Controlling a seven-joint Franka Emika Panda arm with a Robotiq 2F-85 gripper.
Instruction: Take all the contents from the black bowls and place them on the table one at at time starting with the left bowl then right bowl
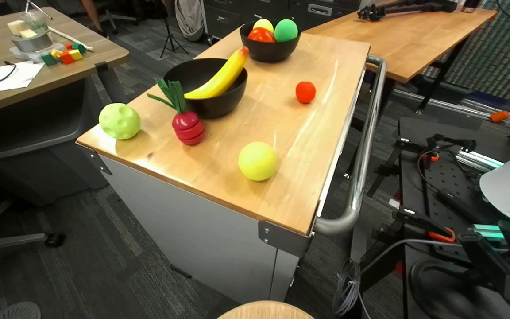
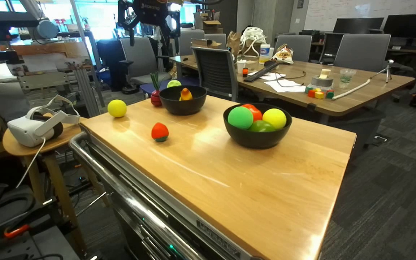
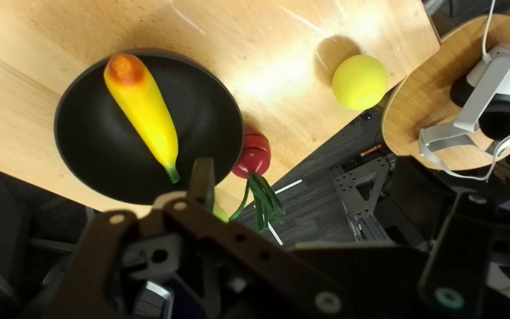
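On the table (image 2: 211, 177) sits the emptier black bowl (image 3: 100, 133); higher than it hangs the claw (image 2: 153, 38), spread wide and gripping nothing. Inside the bowl, below the claw, the banana (image 3: 146, 115) lies aslant, green tip seemingly nearer the claw, orange end rising to the bowl's opposite rim, so closing across its length seems best.

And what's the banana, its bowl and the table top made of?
Banana: perhaps plastic, from its smooth, softly shiny skin. Black bowl: plastic or ceramic, maybe; smooth with faint sheen. Table top: glossy, probably varnished wood, showing grain and glare.
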